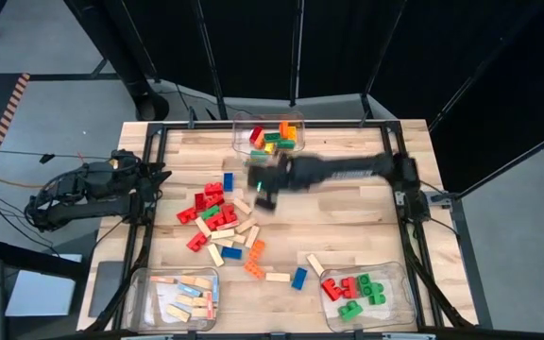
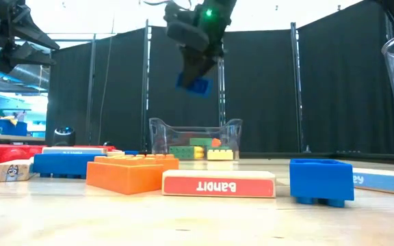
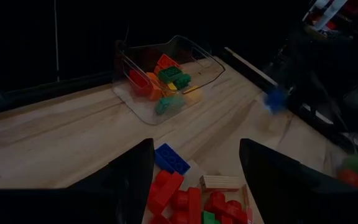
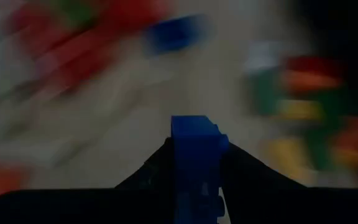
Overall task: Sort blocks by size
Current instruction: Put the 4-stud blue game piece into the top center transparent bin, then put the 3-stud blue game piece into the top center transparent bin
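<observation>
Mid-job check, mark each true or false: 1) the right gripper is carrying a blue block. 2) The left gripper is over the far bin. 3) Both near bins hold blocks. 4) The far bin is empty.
1) True: the right gripper is shut on a blue block, held above the table.
2) False: the left gripper waits open at the table's left edge, away from the far bin.
3) True: the near left bin and the near right bin both hold blocks.
4) False: it holds several coloured blocks.
</observation>
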### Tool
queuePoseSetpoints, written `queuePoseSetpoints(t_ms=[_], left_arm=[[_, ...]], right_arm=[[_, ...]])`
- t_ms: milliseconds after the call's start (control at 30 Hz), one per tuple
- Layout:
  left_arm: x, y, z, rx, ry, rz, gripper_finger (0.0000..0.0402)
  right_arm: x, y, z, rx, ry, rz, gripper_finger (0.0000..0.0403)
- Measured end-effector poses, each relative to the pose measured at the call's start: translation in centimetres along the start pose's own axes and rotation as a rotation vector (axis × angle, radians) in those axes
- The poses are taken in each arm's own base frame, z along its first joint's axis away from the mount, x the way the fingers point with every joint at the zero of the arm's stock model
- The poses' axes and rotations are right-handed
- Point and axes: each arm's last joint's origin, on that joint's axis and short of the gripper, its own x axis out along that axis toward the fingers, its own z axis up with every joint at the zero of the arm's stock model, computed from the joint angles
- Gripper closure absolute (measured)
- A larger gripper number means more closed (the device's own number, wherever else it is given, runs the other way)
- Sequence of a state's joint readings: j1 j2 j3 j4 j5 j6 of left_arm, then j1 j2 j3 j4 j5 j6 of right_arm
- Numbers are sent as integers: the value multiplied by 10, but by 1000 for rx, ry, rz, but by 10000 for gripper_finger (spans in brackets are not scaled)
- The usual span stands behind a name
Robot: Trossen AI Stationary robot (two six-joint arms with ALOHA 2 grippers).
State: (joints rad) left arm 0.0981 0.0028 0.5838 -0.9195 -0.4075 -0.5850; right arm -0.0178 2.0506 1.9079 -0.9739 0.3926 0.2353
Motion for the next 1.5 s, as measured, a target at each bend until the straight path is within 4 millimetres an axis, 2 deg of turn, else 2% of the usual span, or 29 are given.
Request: queuePoseSetpoints(t_ms=[100, 167, 333, 400, 567, 700, 800, 900, 1033, 1133, 1267, 1367, 1500], left_arm=[[0, 0, 0, -2, 0, 0, 156], [0, 0, 0, -3, -1, 1, 156], [0, 0, 0, -3, -2, 3, 156], [0, 0, 0, -4, -3, 3, 156], [0, 0, 0, -3, -3, 5, 156], [0, 0, 0, -3, -4, 6, 156], [0, 0, 0, -3, -4, 5, 156], [0, 0, 0, -3, -3, 5, 156], [0, 0, 0, -3, -3, 5, 156], [0, 0, 0, -3, -3, 5, 156], [0, 0, 0, -2, -3, 5, 156], [0, 0, 0, -2, -1, 2, 156], [0, 0, 0, -2, -1, 2, 156]], right_arm=[[-1, -51, 12, 179, -56, -139, 301], [6, -77, 17, 260, -81, -182, 301], [28, -116, 20, 402, -74, -171, 301], [41, -124, 20, 437, -54, -132, 287], [57, -139, 15, 515, -3, -107, 203], [55, -146, 15, 537, 5, -57, 160], [40, -144, 20, 491, 3, 55, 153], [12, -119, 20, 325, 32, 264, 162], [-22, -50, -2, -32, 185, 478, 176], [-43, 4, -26, -267, 281, 472, 184], [-51, 65, -62, -387, 339, 471, 190], [-55, 105, -90, -472, 336, 501, 190], [-64, 146, -115, -657, 199, 544, 192]])
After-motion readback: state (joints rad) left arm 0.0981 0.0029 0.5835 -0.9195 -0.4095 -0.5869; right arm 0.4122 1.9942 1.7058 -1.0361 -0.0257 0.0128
